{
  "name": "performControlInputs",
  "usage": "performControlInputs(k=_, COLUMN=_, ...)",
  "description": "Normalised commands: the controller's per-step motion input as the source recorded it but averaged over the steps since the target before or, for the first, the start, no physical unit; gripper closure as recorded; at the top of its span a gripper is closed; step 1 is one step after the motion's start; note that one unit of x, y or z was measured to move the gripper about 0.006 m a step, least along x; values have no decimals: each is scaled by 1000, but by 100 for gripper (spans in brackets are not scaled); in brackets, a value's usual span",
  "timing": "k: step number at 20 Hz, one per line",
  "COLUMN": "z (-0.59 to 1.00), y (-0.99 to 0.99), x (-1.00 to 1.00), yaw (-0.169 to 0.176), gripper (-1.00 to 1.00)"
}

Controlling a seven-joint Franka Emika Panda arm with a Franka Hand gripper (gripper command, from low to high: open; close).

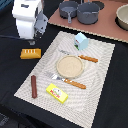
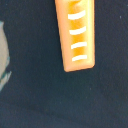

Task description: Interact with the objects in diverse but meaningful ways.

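The orange-yellow ridged bread loaf lies flat on the dark worktop, just off the pale placemat's edge. The white robot gripper hangs above it, apart; its fingers are released.

From the exterior view we look down at an angle over the whole scene, far enough off to take in the placemat, the grey pots at the far edge and the arm's white wrist housing. From the wrist view we look straight down, close to the dark cloth. Both views share the orange-yellow ridged bread loaf.
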Motion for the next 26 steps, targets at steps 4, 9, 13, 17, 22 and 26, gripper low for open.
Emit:
performControlInputs(k=4, z=-381, y=-98, x=-297, yaw=43, gripper=-100)
performControlInputs(k=9, z=-410, y=-116, x=-319, yaw=38, gripper=-100)
performControlInputs(k=13, z=-433, y=-156, x=-391, yaw=39, gripper=-100)
performControlInputs(k=17, z=-409, y=-152, x=-409, yaw=42, gripper=-100)
performControlInputs(k=22, z=-373, y=-67, x=-351, yaw=45, gripper=-100)
performControlInputs(k=26, z=-361, y=0, x=-338, yaw=55, gripper=-100)
